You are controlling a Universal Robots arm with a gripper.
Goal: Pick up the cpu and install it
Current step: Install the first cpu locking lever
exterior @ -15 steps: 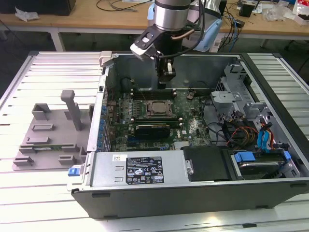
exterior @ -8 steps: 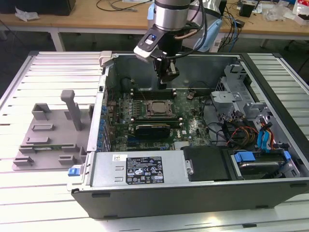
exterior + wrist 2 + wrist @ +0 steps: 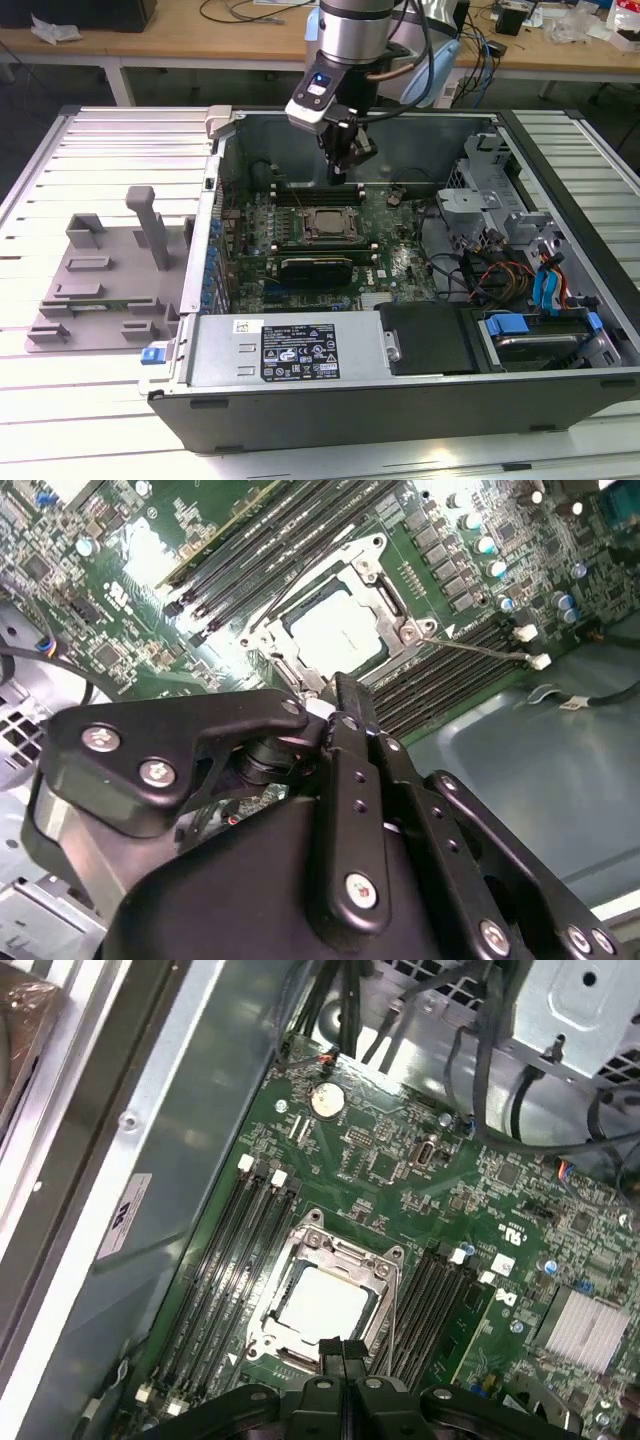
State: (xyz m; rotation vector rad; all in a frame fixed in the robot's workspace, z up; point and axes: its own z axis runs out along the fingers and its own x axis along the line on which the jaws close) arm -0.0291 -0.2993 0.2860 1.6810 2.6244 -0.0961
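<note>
Your pincer (image 3: 343, 1352) hung closed and empty above the cpu (image 3: 322, 1305), which sat in its socket frame (image 3: 372, 1301). Memory slots (image 3: 225, 1260) flanked it; loose cables (image 3: 470, 268) lay to the exterior view's right.

The cpu (image 3: 322, 1307) is a flat square chip with a pale, shiny metal top. It lies level, seated within the socket frame (image 3: 300, 1243) on the motherboard (image 3: 400, 1160), memory slots flanking both sides.

No legible print
The black label (image 3: 300, 352) on the power supply (image 3: 225, 350) and the white sticker (image 3: 122, 1215) on the case wall (image 3: 200, 1130) are unreadable.
</note>
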